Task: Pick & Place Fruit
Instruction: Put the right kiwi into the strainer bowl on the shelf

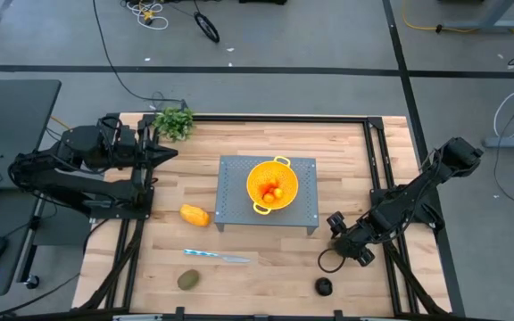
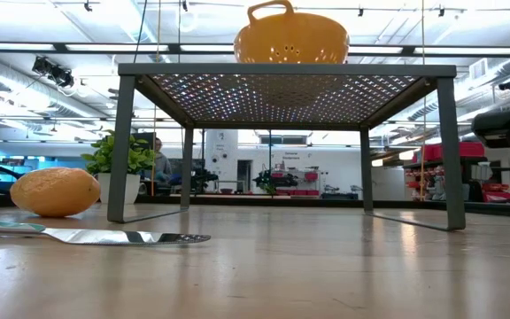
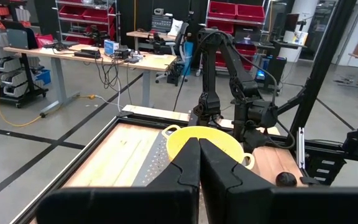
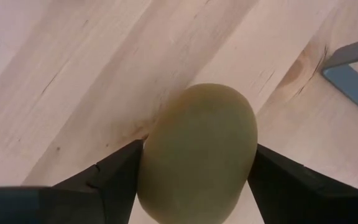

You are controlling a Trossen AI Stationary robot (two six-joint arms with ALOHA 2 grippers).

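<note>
My right gripper (image 1: 335, 256) is low over the table, to the right of the grey stand, shut on a brownish-green oval fruit (image 4: 197, 149). My left gripper (image 1: 163, 153) waits shut at the table's left side, touching nothing. A yellow colander (image 1: 270, 185) stands on the grey perforated stand (image 1: 235, 209) and holds tiny orange-red balls (image 1: 273, 191). The yellow-orange oblong (image 1: 194, 215) lies on the table left of the stand. A second brownish-green oval (image 1: 188, 280) and the small blackish round fruit (image 1: 324, 286) lie near the near edge. My right gripper pinches the brownish-green oval between its two fingers, one finger (image 4: 114, 177) on each long side (image 4: 151, 168). The fingers come from above, pointing down at the table, and lie along the oval's length. Whether it rests on the wood or is just clear cannot be told.
A thin silvery knife (image 1: 217, 257) lies between the oblong and the near oval. A leafy green bunch (image 1: 175, 122) stands at the far left corner. One leg of the stand (image 4: 353, 71) is close beside the held fruit. Bare wood lies left of the stand.
</note>
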